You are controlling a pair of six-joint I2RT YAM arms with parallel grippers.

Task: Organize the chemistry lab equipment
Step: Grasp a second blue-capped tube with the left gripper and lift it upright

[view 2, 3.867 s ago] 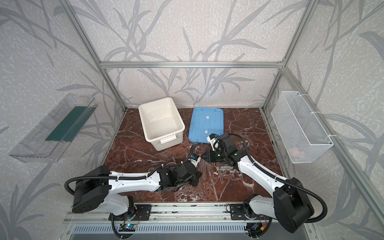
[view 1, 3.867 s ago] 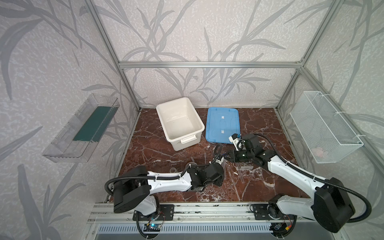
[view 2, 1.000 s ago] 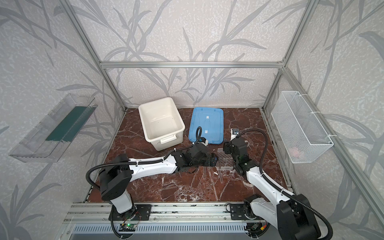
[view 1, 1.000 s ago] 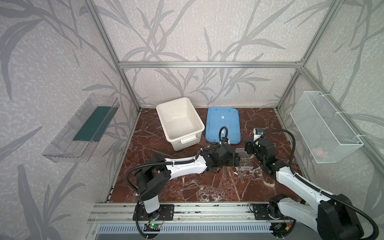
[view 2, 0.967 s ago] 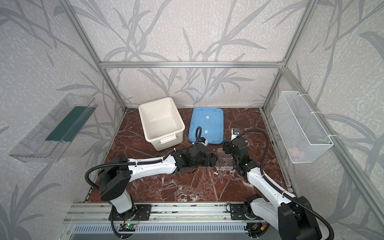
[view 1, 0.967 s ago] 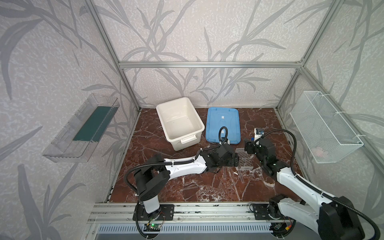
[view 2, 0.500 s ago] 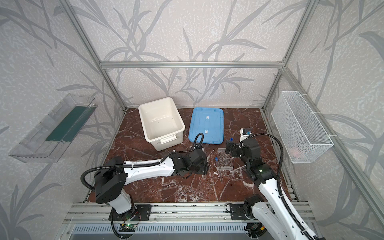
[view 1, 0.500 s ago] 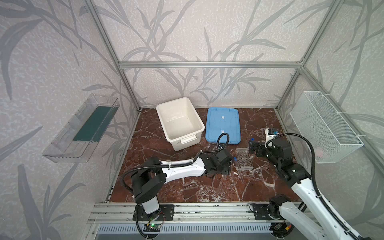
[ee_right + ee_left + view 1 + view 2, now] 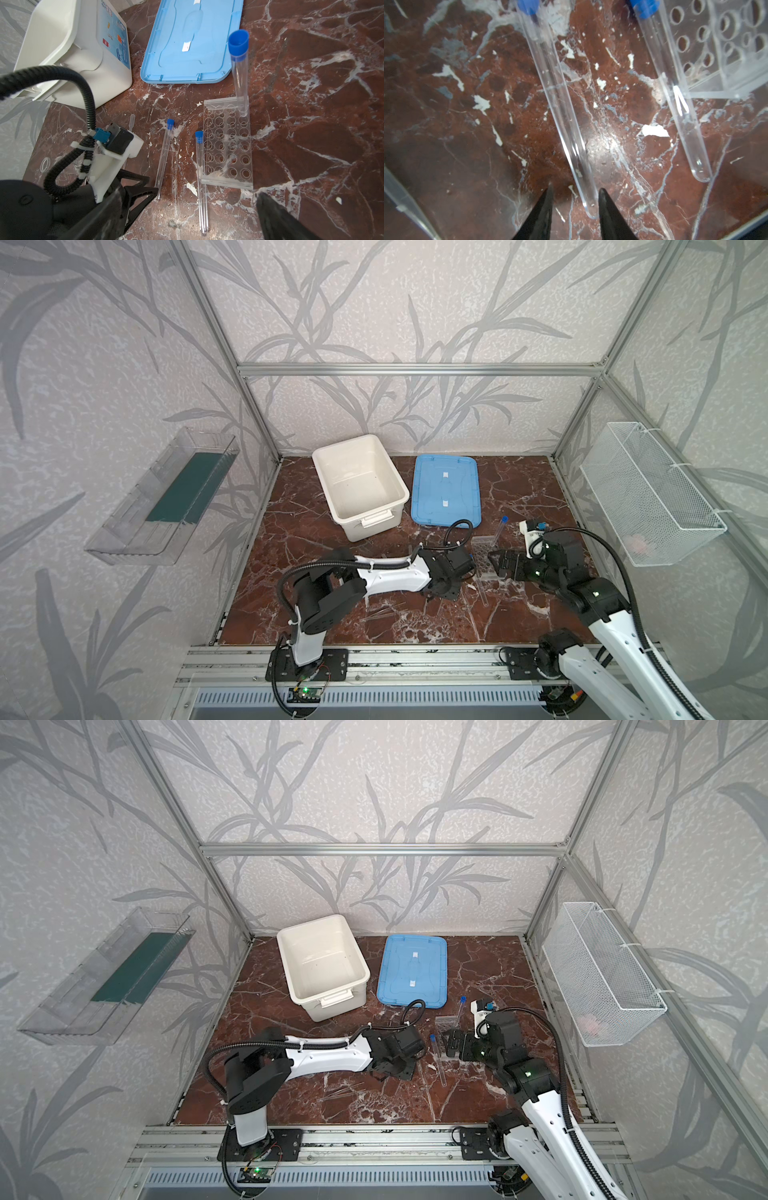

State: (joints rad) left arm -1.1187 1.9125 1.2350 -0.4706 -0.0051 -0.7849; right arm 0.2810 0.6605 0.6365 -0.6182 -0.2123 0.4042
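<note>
Between the jaws of my left gripper (image 9: 575,188), set partly apart, lies the closed end of a blue-capped test tube (image 9: 560,99), flat on the table (image 9: 467,124). My right gripper (image 9: 189,195) stands wide apart, gripping nothing, near the tube rack (image 9: 226,145), which holds one upright tube (image 9: 239,68).

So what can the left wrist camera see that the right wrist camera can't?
Only the left wrist view shows the gap between the tips of the left gripper, with the round end of a lying tube inside it. Only the right wrist view shows the white tub, the blue lid and a standing tube in the rack. Both show that lying tube, a second lying tube beside the rack, and the marble table.
</note>
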